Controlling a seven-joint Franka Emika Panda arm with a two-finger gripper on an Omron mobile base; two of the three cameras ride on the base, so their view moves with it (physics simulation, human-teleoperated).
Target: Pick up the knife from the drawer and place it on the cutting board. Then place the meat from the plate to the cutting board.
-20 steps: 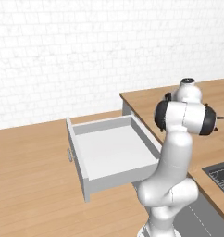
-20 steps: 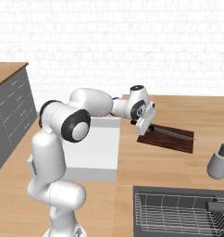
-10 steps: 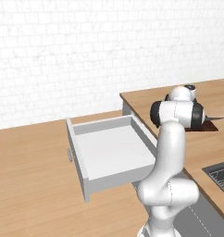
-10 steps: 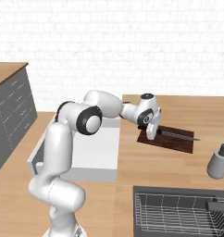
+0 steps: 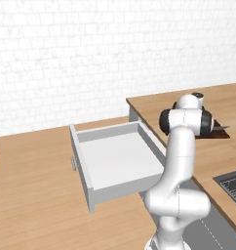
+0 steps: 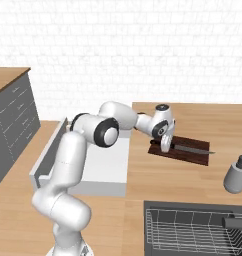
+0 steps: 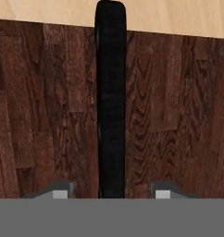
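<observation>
The knife (image 6: 185, 146), slim with a black handle and thin dark blade, lies flat along the dark brown cutting board (image 6: 193, 155) on the table, right of the drawer (image 5: 117, 161); the wide, shallow, light-grey drawer stands pulled open.

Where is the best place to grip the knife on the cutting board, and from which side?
Grip the knife by its black handle, coming straight down from above. It lies flat on the cutting board, and the handle looks thick and textured, probably easier to pinch across than the thin blade.
</observation>
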